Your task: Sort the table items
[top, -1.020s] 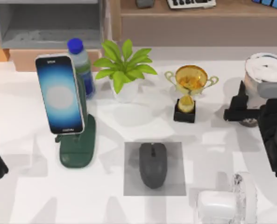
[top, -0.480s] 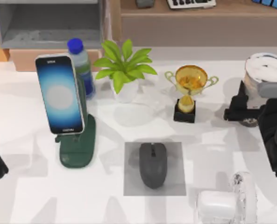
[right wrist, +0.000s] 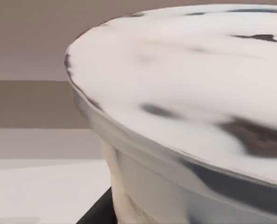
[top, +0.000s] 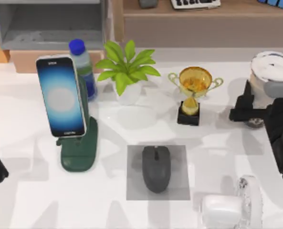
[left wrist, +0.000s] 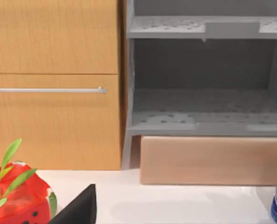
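My right gripper sits at the table's right edge with its fingers clasped on the milk-tea cup, while the mouse lies on its grey pad and the smartphone stands in a green holder at left.
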Tool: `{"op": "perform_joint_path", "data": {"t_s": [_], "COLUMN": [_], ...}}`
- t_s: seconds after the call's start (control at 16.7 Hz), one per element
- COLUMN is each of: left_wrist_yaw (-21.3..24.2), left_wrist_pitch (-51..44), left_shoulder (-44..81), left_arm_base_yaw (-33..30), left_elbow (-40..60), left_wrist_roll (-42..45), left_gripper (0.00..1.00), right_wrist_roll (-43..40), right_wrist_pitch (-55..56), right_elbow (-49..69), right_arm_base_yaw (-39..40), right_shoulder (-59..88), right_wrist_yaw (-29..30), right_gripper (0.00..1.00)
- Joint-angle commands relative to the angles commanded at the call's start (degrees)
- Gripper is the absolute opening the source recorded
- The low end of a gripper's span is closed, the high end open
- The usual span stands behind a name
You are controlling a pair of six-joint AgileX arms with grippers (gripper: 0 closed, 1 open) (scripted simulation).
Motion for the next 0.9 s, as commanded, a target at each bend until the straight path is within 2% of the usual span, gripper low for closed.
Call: {"op": "perform_joint_path", "data": {"t_s": [0.42, 0.66, 0.9], "left_wrist_yaw": [0.00, 0.00, 0.00], "left_wrist_pitch": [0.00, 0.00, 0.00], "left_shoulder": [0.00, 0.00, 0.00], "left_arm_base_yaw": [0.00, 0.00, 0.00], "left_elbow": [0.00, 0.00, 0.00], "left_wrist_roll": [0.00, 0.00, 0.00], "left_gripper": [1.00, 1.00, 1.00], "right_wrist_roll": [0.09, -0.07, -0.57], "right_wrist_pitch": [-0.45, -0.91, -6.07], "right_elbow": [0.59, 5.77, 14.01], "right_arm_base_yaw": [-0.41, -4.65, -11.06], "right_shoulder": [-1.36, -5.07, -8.58], "right_wrist_yaw": [-0.05, -1.39, -4.89], "right_gripper": [0.00, 0.00, 0.00]}}
